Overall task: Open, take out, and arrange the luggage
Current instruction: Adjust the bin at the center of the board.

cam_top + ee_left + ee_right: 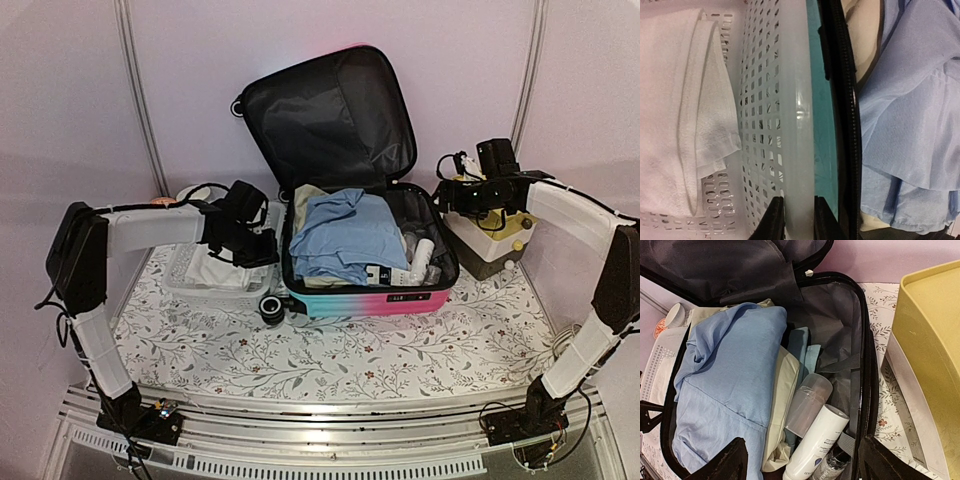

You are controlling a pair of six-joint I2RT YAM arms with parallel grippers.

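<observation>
- Nearest, the small hard-shell suitcase (360,298), graded pink to turquoise, is laid flat on the floral-printed table cover (330,365), with its front wall turned toward the arm bases.
- Just beside its left wall a white perforated plastic basket (797,125) is set, presumably so that unpacked items need little carrying. A folded white towel (675,100) is seen inside it.
- The left gripper (799,222) is closed narrowly on the basket's rim, which fills the gap between the fingers. The suitcase's black zipper band (847,125) is found just to their right and is not touched.
- Inside the shell a folded light-blue garment (345,235) is piled to the left. A white cylindrical bottle (817,440) and a clear plastic bottle (807,402) are lodged to the right.
- The right gripper (802,462) is spread wide and nothing is held. It is poised over the suitcase's right side with the bottles framed between its fingers, probably for a reach inside.
- Just right of the suitcase a yellow-topped drawer box (930,340) is stood.
- Farthest, the black-lined lid (325,115) is propped upright toward the back wall, so opening is judged done and unpacking unfinished.
</observation>
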